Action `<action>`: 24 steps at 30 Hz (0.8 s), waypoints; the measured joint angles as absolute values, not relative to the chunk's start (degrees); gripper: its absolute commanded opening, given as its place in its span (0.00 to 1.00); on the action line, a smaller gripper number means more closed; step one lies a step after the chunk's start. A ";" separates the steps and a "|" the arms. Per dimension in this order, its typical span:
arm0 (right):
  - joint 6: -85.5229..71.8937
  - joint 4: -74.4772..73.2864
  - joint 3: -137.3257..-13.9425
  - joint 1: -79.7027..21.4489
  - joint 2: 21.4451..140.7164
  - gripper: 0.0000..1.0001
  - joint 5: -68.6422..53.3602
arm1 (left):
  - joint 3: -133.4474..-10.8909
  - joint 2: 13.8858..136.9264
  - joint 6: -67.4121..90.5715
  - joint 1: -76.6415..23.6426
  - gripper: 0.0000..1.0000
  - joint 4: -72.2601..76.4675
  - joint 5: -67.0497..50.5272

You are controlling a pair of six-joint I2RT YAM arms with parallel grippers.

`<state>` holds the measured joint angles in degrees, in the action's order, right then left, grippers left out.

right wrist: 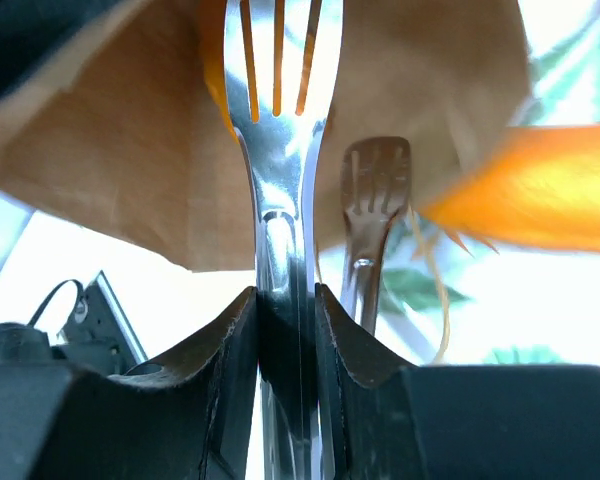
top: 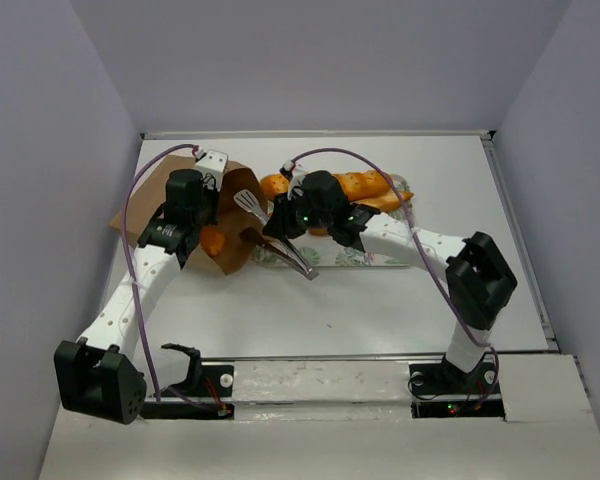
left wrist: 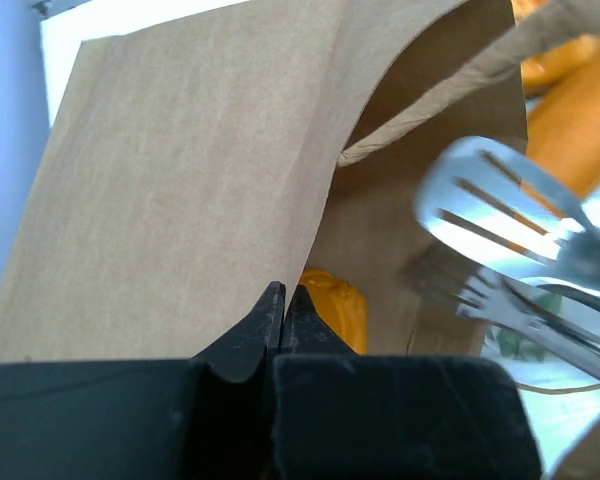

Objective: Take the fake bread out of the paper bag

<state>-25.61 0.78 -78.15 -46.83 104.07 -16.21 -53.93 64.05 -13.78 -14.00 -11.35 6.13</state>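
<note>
Bread: one loaf (top: 212, 241) in paper bag (top: 230, 185), two loaves (top: 365, 186) outside

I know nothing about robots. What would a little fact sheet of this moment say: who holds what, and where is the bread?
left gripper: shut, pinching an edge of the paper bag
right gripper: shut on the metal tongs, whose heads are at the bag's mouth
paper bag: on the table, mouth facing the right arm
loaf in bag: one orange end showing inside the mouth
loaves on tray: lying on the patterned tray, right of the bag
job: not finished, bread remains in the bag
</note>
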 measured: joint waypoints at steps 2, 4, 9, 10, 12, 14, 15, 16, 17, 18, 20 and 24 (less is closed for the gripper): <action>-25.26 -2.35 -78.15 -45.58 101.06 0.01 -14.41 | -57.08 66.11 -12.49 -13.63 0.00 -12.80 7.90; -25.30 -4.64 -78.22 -43.00 97.65 0.01 -13.34 | -60.82 68.27 -10.76 -13.30 0.00 -14.96 9.61; -24.45 -9.13 -81.71 -33.78 90.50 0.01 -8.27 | -66.78 70.35 -7.79 -12.64 0.00 -18.65 11.57; -24.08 -9.82 -82.91 -31.94 89.45 0.01 -6.72 | -67.77 70.48 -7.42 -12.62 0.00 -19.16 11.70; -23.29 -10.94 -84.58 -29.67 87.94 0.01 -3.77 | -69.30 70.72 -6.72 -12.62 0.00 -20.21 11.64; -22.06 -12.43 -85.73 -27.62 86.39 0.01 1.15 | -72.16 71.66 -5.65 -12.32 0.00 -21.82 10.83; -21.30 -12.99 -85.80 -26.37 85.80 0.01 3.79 | -74.56 72.75 -4.67 -11.81 0.00 -23.03 9.67; -19.90 -13.91 -85.78 -25.17 85.38 0.01 7.55 | -76.71 73.69 -3.40 -11.31 0.00 -23.79 7.75; -18.41 -14.61 -85.78 -24.12 85.27 0.01 11.07 | -78.52 74.52 -2.35 -10.70 0.00 -23.99 5.80; -17.08 -14.96 -85.49 -22.63 85.34 0.01 14.15 | -80.07 75.16 -0.93 -10.00 0.00 -24.29 3.75; -14.15 -15.73 -84.14 -18.92 85.71 0.01 20.97 | -82.91 76.23 2.31 -7.68 0.00 -24.45 -1.65; -7.60 -16.80 -79.85 -12.73 88.71 0.01 35.33 | -84.86 77.14 8.84 -1.08 0.00 -24.23 -11.99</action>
<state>-7.60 -16.80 -79.85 -12.73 88.71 35.33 -84.86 77.14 8.84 -1.08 -24.23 -11.99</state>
